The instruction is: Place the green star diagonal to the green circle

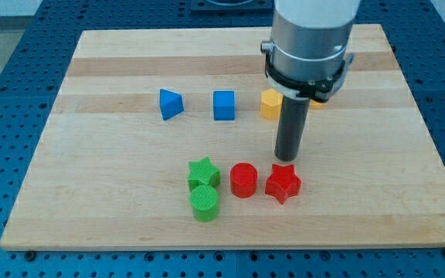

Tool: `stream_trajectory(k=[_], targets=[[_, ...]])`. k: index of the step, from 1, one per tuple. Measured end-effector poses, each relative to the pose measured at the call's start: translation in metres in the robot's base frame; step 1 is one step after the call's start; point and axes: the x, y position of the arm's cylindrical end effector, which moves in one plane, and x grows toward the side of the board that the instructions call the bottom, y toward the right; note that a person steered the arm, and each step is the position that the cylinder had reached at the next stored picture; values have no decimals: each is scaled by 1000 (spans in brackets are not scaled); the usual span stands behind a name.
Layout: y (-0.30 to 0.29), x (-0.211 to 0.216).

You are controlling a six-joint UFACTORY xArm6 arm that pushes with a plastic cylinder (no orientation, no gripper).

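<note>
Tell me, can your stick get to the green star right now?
Probably yes, but not straight. My tip sits just above the red star, and the red circle lies between it and the green star. Going around above the red circle looks free.

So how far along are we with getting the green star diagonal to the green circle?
Not done yet. The green star sits directly above the green circle, touching it, so they are stacked along the view's vertical, not diagonal. My tip is off to the view's right, just above the red star and not touching either green block. Left: reach the green star and push it sideways.
</note>
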Motion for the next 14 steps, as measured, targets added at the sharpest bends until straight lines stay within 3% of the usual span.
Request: stream_trajectory(k=[2, 4, 5, 11, 14], targets=[[0, 43], [0, 31], [0, -9], [-102, -7], [-97, 18]])
